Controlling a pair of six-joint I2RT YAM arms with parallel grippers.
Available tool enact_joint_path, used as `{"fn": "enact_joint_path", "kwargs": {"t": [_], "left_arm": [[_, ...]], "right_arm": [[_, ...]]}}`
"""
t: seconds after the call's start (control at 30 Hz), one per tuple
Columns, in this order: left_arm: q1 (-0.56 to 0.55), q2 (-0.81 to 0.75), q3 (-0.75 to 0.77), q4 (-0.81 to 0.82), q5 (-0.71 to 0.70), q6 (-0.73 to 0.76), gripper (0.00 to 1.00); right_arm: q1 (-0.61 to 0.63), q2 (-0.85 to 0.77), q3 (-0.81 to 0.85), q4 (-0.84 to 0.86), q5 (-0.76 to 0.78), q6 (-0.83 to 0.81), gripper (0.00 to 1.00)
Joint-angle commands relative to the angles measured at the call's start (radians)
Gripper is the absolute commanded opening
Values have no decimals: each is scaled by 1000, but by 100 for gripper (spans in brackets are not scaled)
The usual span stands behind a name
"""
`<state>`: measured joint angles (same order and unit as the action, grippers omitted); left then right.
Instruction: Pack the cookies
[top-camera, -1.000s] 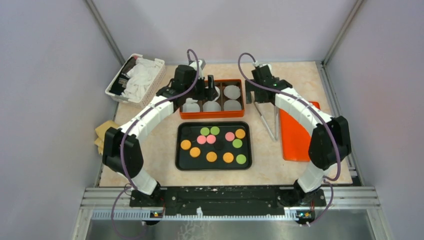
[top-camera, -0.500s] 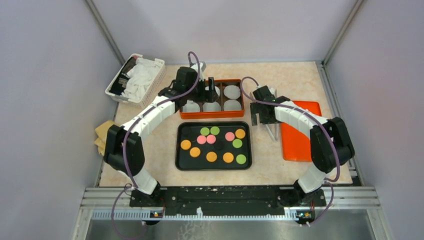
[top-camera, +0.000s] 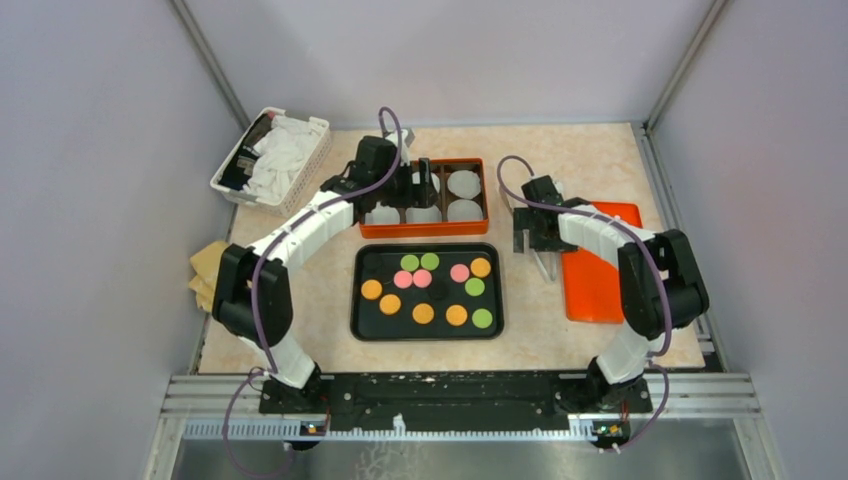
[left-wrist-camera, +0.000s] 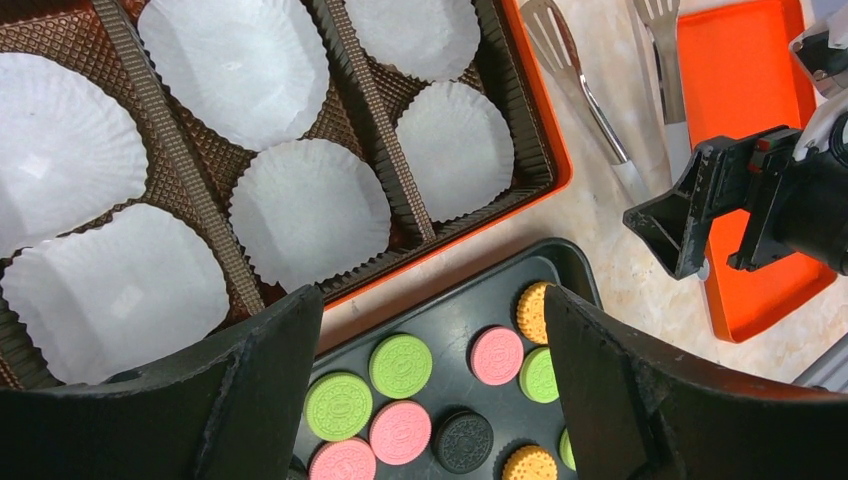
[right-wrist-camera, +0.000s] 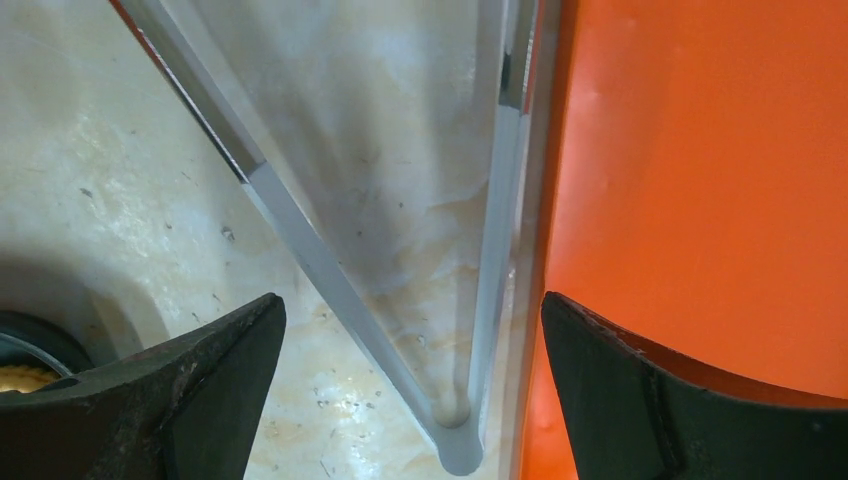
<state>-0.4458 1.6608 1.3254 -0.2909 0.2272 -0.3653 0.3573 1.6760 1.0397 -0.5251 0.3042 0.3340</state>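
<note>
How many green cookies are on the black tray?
4. Two green cookies sit side by side at the black tray's far edge, one lies toward the right next to an orange cookie, one in the near right corner. None seems hidden.

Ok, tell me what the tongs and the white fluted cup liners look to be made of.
Long silver tongs: probably stainless steel, with a smooth, dully reflective grey sheen and thin strip arms joined at a bend.
White fluted cup liners: likely thin paper, matte, with finely pleated, slightly uneven rims.

Cookies (top-camera: 424, 313) on black tray (top-camera: 365, 322), paper liners (top-camera: 464, 184) in orange box (top-camera: 425, 230)
</note>
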Motion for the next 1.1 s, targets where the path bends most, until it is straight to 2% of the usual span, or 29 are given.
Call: {"fn": "enact_joint_path", "kwargs": {"t": [0.0, 0.2, 0.4, 0.67, 0.93, 1.07], "left_arm": [[2, 22, 10, 15, 27, -15, 88], [1, 56, 45, -62, 35, -20, 87], [1, 72, 68, -118, -18, -13, 87], [1, 73, 88, -129, -79, 5, 88], [1, 69, 77, -125, -71, 9, 88], [3, 60, 41, -95, -69, 11, 88]], "right_arm": [[2, 14, 2, 60, -34, 4, 99], [3, 35, -24, 103, -71, 11, 99], [3, 57, -41, 148, -168, 18, 99], [29, 68, -34, 154, -214, 18, 99], [61, 120, 28, 123, -193, 17, 99], [63, 186, 97, 36, -98, 54, 99]]}}
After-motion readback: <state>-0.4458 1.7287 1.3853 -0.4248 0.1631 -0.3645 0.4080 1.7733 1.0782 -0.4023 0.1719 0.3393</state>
